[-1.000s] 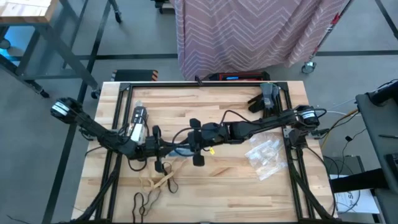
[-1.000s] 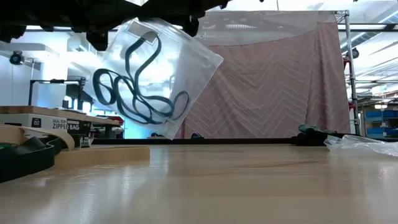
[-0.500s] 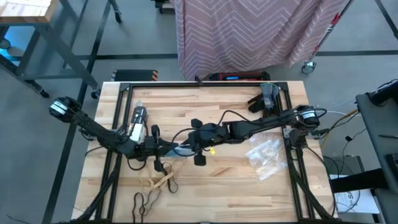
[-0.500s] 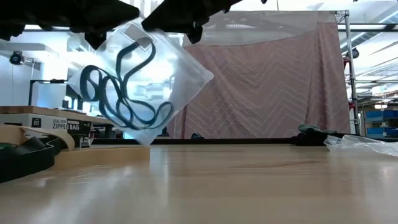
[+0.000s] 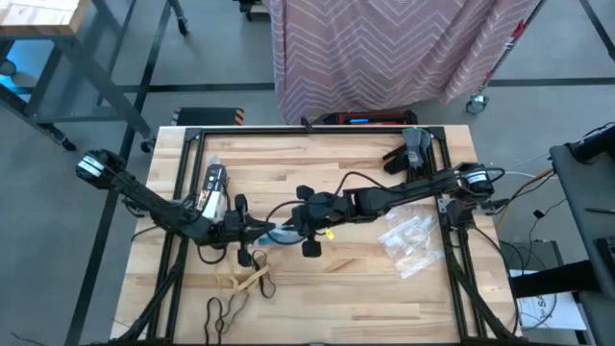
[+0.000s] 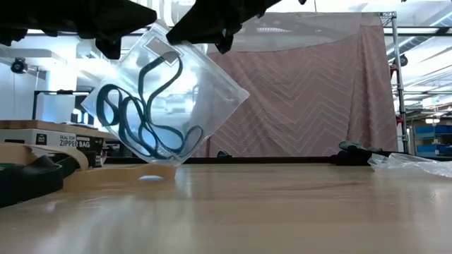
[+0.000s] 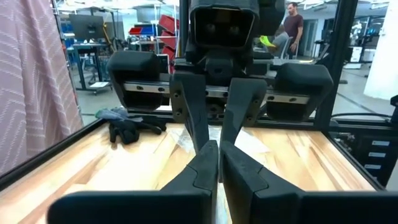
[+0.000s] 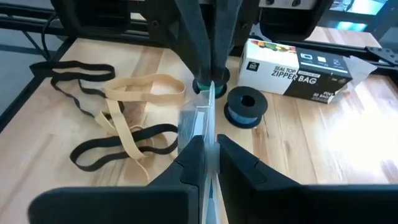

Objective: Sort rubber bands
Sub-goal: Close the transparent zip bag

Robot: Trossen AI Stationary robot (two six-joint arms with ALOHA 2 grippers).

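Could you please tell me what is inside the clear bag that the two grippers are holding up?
Blue rubber bands, looped together inside the bag. Their number is unclear where they overlap.

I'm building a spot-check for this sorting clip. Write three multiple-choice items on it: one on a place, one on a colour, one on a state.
1. Where is the clear zipper bag?
A. Flat on the table
B. Held up between the left claw and the right claw
C. Inside the zipper bag box

2. What colour are the rubber bands in the bag?
A. Dark blue
B. Red
C. White

3. How do the tan and black rubber bands lie?
A. Sealed in a bag
B. Loose on the wooden table
C. Stretched between the claws

Answers:
1 B: the low view shows the bag hanging from both shut claws, its lower corner at the tabletop.
2 A: dark blue loops show through the clear plastic.
3 B: the right wrist view shows them lying in a loose heap on the wood.
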